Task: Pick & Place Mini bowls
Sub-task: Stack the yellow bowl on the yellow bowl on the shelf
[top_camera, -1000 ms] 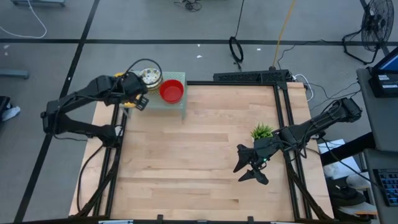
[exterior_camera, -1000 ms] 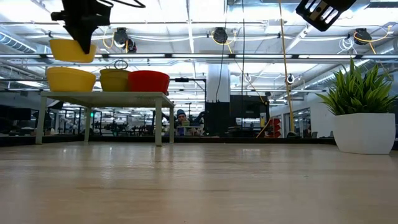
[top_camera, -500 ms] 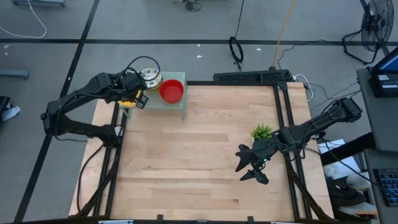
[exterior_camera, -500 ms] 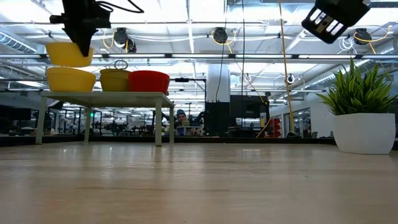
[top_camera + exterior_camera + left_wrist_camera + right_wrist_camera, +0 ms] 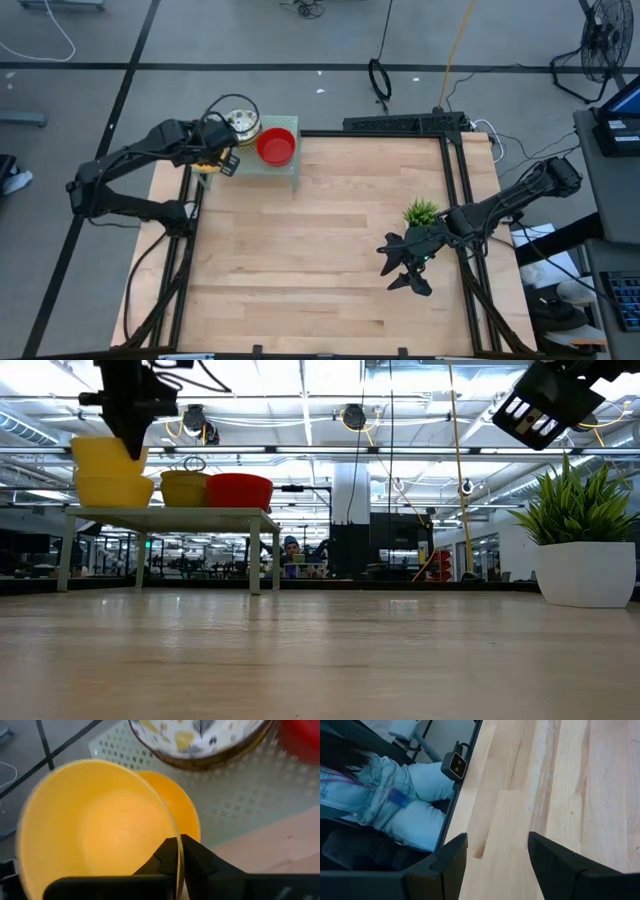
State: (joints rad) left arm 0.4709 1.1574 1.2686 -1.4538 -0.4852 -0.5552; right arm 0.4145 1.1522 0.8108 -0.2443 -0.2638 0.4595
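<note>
Behind the light wooden table (image 5: 320, 250) a wide workshop hall is showing in the low view, and at the table's far left corner a small raised stand (image 5: 165, 515) is being used as the bowls' shelf. On it a red bowl (image 5: 276, 147), a white bowl with a speckled floral pattern (image 5: 240, 123) and a yellow bowl (image 5: 113, 490) are sitting side by side (further bowls, if any are nested underneath, cannot be made out).

The left gripper (image 5: 179, 851) is being held over the stand's left end, its fingers clamped on the near rim of a second yellow bowl (image 5: 95, 837), one finger inside the wall and one outside. That held bowl is hanging directly above the resting yellow bowl (image 5: 175, 805) and is offset slightly to one side of it, so that only a crescent of the lower bowl is showing in the left wrist view; in the low view the two are appearing very close, nearly nested, and whether they are touching cannot be told. The coming move is judged to turn on this vertical relation: the held bowl is lying straight over its partner, mouth upward, so only a short vertical travel is separating stacking from lifting clear.

The right gripper (image 5: 497, 852) is waiting well apart, near the small green plant (image 5: 421, 211) at the table's right side, its fingers about half open over bare wood. The left arm is plainly the nearer one to every bowl.
</note>
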